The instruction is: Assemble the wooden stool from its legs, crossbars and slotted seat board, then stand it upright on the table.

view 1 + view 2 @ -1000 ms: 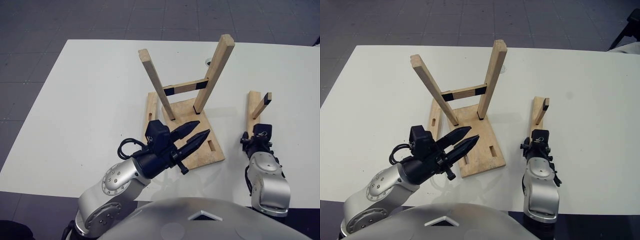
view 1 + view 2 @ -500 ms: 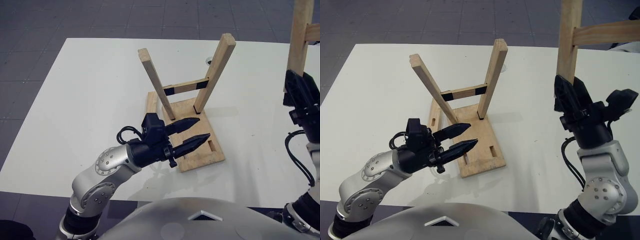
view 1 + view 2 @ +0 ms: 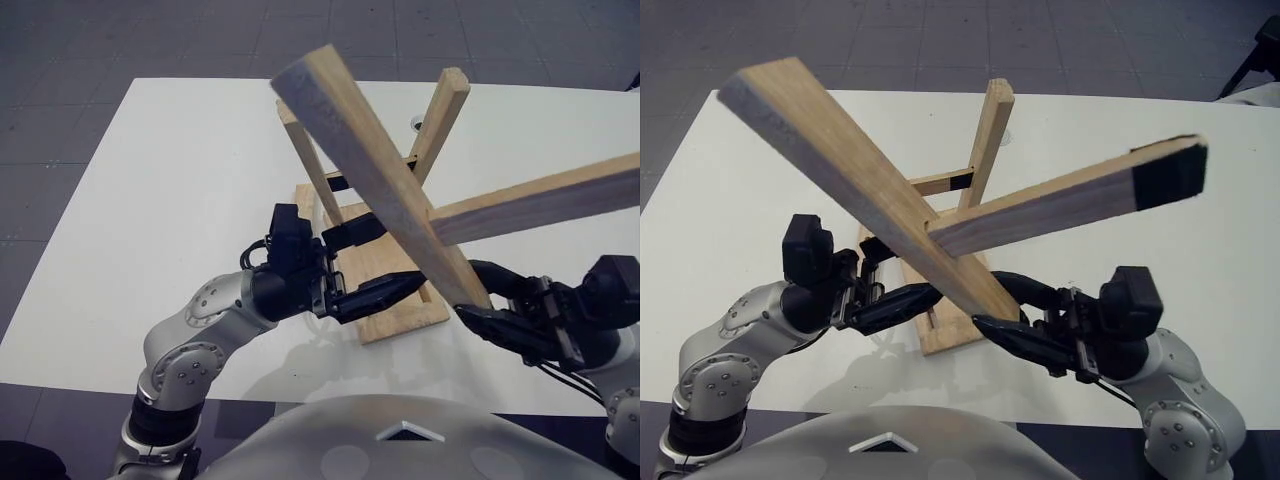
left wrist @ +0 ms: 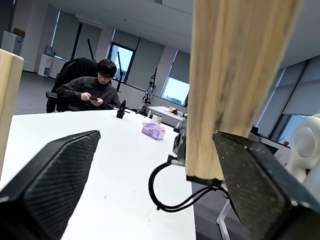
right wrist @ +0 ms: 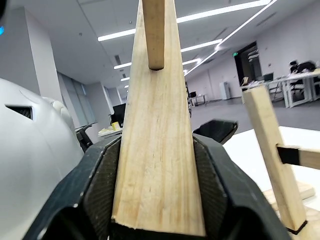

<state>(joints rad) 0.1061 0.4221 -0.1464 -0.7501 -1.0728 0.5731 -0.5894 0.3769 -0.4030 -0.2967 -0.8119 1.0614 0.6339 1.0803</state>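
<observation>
The slotted seat board (image 3: pixel 396 318) lies flat on the white table (image 3: pixel 180 180). Two legs (image 3: pixel 446 108) stand up from it, joined by a black-tipped crossbar (image 3: pixel 940 183). My right gripper (image 3: pixel 468 292) is shut on the lower end of another leg (image 3: pixel 370 170), held in the air and leaning toward the upper left. Its crossbar (image 3: pixel 540 200) sticks out to the right and ends in a black tip (image 3: pixel 1170 172). My left gripper (image 3: pixel 395 252) hangs open over the board, just left of the held leg's lower end. In the left wrist view that leg (image 4: pixel 235 75) shows between the open fingers (image 4: pixel 50 185).
A small round hole (image 3: pixel 417 123) sits in the table behind the standing legs. Bare tabletop stretches to the left and far right of the board. The table's front edge (image 3: pixel 90 365) runs just below my arms.
My right gripper has swung the leg and crossbar from upright at the right to a slant across the middle, close to the camera. The left gripper has risen a little and spread wider.
</observation>
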